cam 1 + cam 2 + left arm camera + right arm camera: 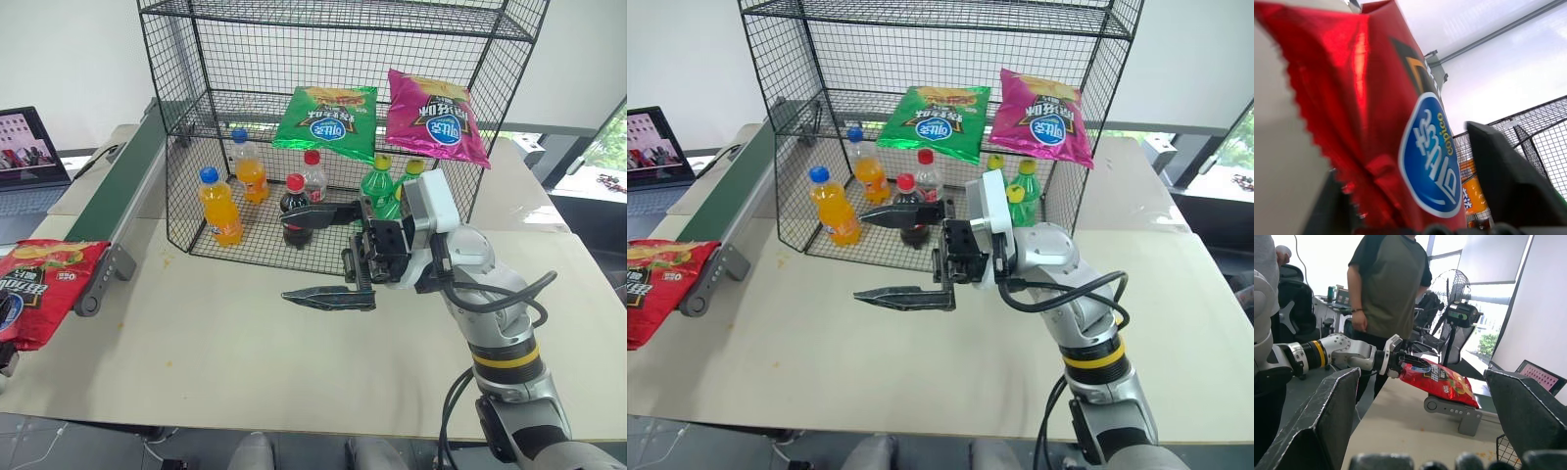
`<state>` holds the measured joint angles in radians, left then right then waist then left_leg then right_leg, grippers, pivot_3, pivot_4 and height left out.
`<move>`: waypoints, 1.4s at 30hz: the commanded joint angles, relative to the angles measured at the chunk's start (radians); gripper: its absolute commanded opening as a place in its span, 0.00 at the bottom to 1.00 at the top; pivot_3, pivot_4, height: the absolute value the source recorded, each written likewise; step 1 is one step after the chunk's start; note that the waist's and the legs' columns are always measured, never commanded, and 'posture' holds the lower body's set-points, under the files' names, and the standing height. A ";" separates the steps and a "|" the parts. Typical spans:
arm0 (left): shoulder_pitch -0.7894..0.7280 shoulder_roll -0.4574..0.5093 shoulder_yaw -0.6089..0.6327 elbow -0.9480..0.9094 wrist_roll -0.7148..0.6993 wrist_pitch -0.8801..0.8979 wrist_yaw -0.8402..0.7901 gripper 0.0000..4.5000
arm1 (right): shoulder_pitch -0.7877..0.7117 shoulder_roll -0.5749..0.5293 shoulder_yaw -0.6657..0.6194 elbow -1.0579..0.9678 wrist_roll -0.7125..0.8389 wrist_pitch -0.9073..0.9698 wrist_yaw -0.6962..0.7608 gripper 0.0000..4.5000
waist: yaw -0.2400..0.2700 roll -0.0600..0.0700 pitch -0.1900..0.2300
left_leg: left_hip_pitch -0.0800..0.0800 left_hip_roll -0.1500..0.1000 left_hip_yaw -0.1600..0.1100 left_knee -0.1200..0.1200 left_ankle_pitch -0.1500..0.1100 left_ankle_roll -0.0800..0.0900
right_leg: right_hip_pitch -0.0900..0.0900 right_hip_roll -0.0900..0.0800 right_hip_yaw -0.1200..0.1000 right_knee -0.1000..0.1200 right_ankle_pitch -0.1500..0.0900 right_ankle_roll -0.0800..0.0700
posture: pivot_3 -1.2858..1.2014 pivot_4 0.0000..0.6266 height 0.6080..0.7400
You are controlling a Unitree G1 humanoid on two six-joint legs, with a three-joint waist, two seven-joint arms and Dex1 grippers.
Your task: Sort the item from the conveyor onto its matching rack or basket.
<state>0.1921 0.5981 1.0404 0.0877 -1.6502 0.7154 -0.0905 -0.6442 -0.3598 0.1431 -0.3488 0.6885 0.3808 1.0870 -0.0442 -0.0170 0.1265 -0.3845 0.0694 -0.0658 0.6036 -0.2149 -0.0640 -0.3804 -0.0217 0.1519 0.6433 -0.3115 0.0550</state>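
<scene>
Beige table (245,343), left gripper (1400,363) closing on red crisp bag (1440,382) — right gripper (328,253) agape

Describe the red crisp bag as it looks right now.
The red crisp bag is shiny foil with a blue round logo, white lettering and a serrated end seam. The left pincer is closing around one end; the bag juts out roughly level over the conveyor's end roller.
</scene>
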 commanded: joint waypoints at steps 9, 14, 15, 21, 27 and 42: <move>-0.029 0.060 0.006 -0.217 -0.086 0.024 0.032 0.00 | 0.015 0.013 -0.037 -0.038 -0.020 -0.021 -0.091 1.00 | 0.002 -0.002 0.002 | -0.001 0.000 0.000 0.000 0.000 0.000 | -0.004 0.000 0.000 0.000 0.000 0.000 | 0.52 0.24 1.00; -0.060 0.123 -0.077 -0.452 -0.270 0.035 0.111 0.00 | 0.064 -0.006 -0.091 -0.070 -0.052 -0.011 -0.205 1.00 | 0.008 -0.004 0.003 | -0.003 0.000 0.000 0.000 0.001 -0.002 | -0.004 -0.001 0.000 0.000 0.000 0.000 | 0.52 0.24 1.00; -0.077 0.147 -0.106 -0.489 -0.297 0.031 0.123 0.00 | 0.076 -0.011 -0.099 -0.085 -0.057 -0.007 -0.227 1.00 | 0.008 -0.004 0.003 | -0.003 0.000 0.000 0.000 0.001 -0.002 | -0.003 -0.001 0.000 0.000 0.000 0.000 | 0.52 0.24 1.00; -0.372 0.206 -0.338 -0.539 -0.322 0.001 0.158 0.00 | 0.108 -0.009 -0.122 -0.151 -0.074 0.007 -0.357 1.00 | 0.009 0.000 0.005 | -0.003 -0.001 0.000 -0.002 0.002 -0.003 | -0.003 -0.001 0.000 0.001 0.001 0.000 | 0.52 0.24 1.00; -0.764 0.138 -0.607 -0.326 -0.266 0.003 0.170 0.00 | 0.064 0.029 -0.141 -0.172 -0.161 -0.065 -0.481 1.00 | 0.004 -0.001 0.005 | -0.004 -0.001 0.000 -0.002 0.003 -0.004 | -0.003 0.000 0.000 0.000 0.001 0.000 | 0.52 0.24 1.00; -1.253 -0.262 -0.622 0.429 0.137 -0.165 0.081 0.00 | 0.141 0.046 -0.128 -0.315 -0.271 -0.025 -0.680 1.00 | 0.030 -0.001 0.005 | -0.004 -0.002 -0.001 -0.003 0.006 -0.007 | -0.004 0.000 -0.001 0.000 0.002 0.000 | 0.52 0.24 1.00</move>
<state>-1.0260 0.3421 0.3896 0.5012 -1.5366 0.5706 -0.0115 -0.4963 -0.3089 0.0256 -0.6128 0.4167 0.3508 0.4263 -0.0138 -0.0180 0.1311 -0.3889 0.0671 -0.0665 0.6009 -0.2090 -0.0710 -0.3840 -0.0221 0.1507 0.6427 -0.3091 0.0551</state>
